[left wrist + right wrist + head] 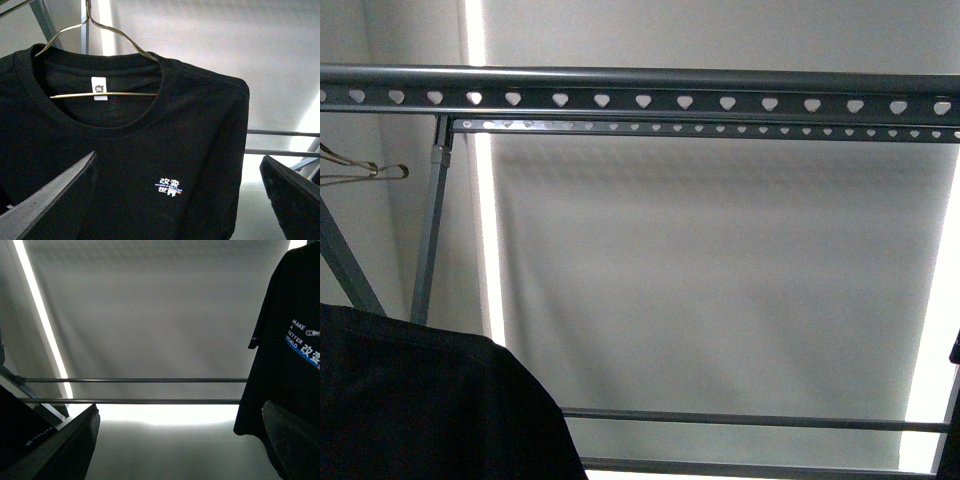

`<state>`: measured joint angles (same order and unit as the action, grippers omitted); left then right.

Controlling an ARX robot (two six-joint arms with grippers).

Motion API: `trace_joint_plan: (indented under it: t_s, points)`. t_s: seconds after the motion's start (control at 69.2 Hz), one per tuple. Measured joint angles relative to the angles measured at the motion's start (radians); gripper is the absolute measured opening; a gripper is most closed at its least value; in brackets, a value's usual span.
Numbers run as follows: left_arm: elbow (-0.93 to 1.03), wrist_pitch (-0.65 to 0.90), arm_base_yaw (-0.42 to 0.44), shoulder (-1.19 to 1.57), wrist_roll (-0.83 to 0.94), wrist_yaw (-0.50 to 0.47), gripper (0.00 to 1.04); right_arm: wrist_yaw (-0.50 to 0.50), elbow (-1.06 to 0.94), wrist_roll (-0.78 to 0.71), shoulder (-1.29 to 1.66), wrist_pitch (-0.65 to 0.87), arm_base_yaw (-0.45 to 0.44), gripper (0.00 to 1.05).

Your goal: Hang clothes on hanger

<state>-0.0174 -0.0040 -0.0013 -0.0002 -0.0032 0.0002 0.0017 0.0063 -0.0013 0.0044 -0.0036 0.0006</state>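
Note:
The clothes (150,150), a black T-shirt with a small white chest print, hang on a thin wire hanger (100,30) that runs through the collar. The hook leaves the frame at the top. My left gripper (185,200) is open in front of the shirt's chest and holds nothing. Another black shirt (295,355), with "MAKE A BETTER WORLD" on it, shows at the edge of the right wrist view. My right gripper (180,450) is open in empty air beside that shirt. The grey rack's top rail (640,98), punched with hearts, crosses the front view. A black shoulder of the clothes (420,400) fills that view's lower left.
A second wire hanger (360,170) pokes in at the left under the rail. A slanted rack leg (430,230) and two thin crossbars (750,420) stand before a pale blind. The crossbars (135,390) also pass beyond the right gripper. A dark thing with white lettering (20,432) is nearby.

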Motion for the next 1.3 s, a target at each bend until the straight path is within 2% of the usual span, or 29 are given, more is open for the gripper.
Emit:
trace_joint_plan:
  t_s: [0.332, 0.592, 0.823, 0.982, 1.112, 1.3]
  points:
    - [0.0, 0.0, 0.0, 0.0, 0.0, -0.002, 0.98, 0.0, 0.0, 0.0, 0.0, 0.0, 0.0, 0.97]
    - [-0.012, 0.084, -0.145, 0.056, 0.007, -0.2, 0.98, 0.0, 0.0, 0.0, 0.0, 0.0, 0.0, 0.97]
    - [-0.133, 0.131, -0.303, 0.185, 0.021, -0.377, 0.98, 0.0, 0.0, 0.0, 0.0, 0.0, 0.0, 0.97]
    - [-0.272, 0.202, -0.3, 0.418, -0.005, -0.426, 0.98, 0.0, 0.0, 0.0, 0.0, 0.0, 0.0, 0.97]
    - [-0.396, 0.143, -0.255, 0.606, -0.084, -0.45, 0.98, 0.0, 0.0, 0.0, 0.0, 0.0, 0.0, 0.97]
    - [-0.579, 0.039, -0.267, 0.829, -0.22, -0.624, 0.98, 0.0, 0.0, 0.0, 0.0, 0.0, 0.0, 0.97]
